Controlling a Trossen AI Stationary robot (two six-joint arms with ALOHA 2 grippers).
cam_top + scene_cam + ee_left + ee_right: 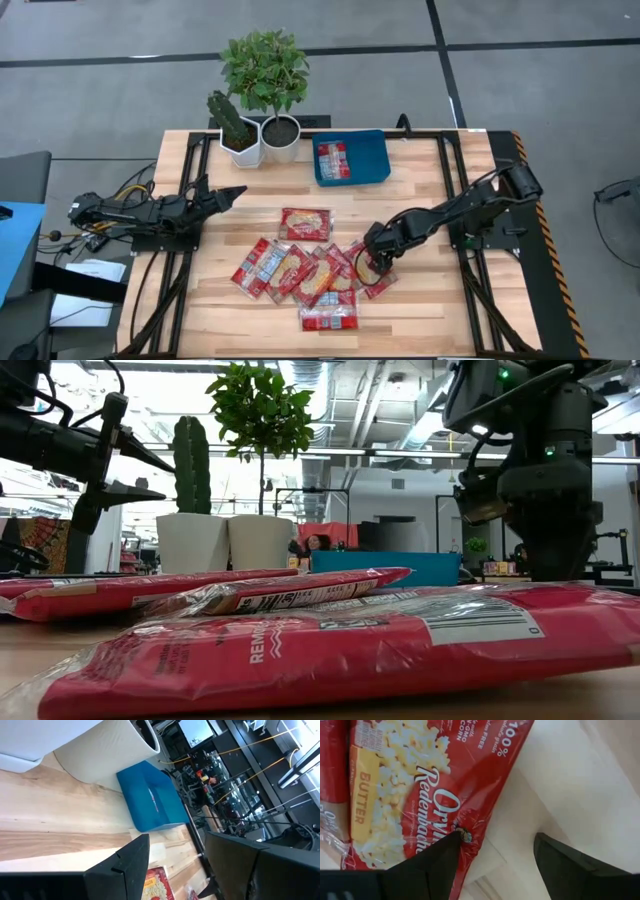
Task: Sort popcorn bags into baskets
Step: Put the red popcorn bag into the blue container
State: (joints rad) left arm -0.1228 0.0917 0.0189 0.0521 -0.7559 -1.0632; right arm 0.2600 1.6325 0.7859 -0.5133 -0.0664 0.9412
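Several red popcorn packets (305, 224) lie flat on the wood in the middle of the table, some overlapping. One more packet (332, 158) lies in the blue tray (375, 150) at the far edge. My right gripper (372, 265) is low over the rightmost packet (362, 270) of the cluster and open, its fingers straddling that packet's long edge (485, 820). My left gripper (225, 193) waits open above the table's left side, apart from the packets; past its fingers the left wrist view shows the tray (150, 800). My right gripper comes at the rightmost packet from above, pointing down. One fingertip (447, 847) touches the wrapper just inside its long edge (470, 834), where the film crinkles. The other fingertip (560, 860) stands over bare wood beside the packet. The packet lies flat on the table.
Two white plant pots (242, 150) (281, 138) stand at the far edge, left of the tray. Black frame rails (452, 180) run along both sides of the table. Bare wood lies between the packet cluster and the tray.
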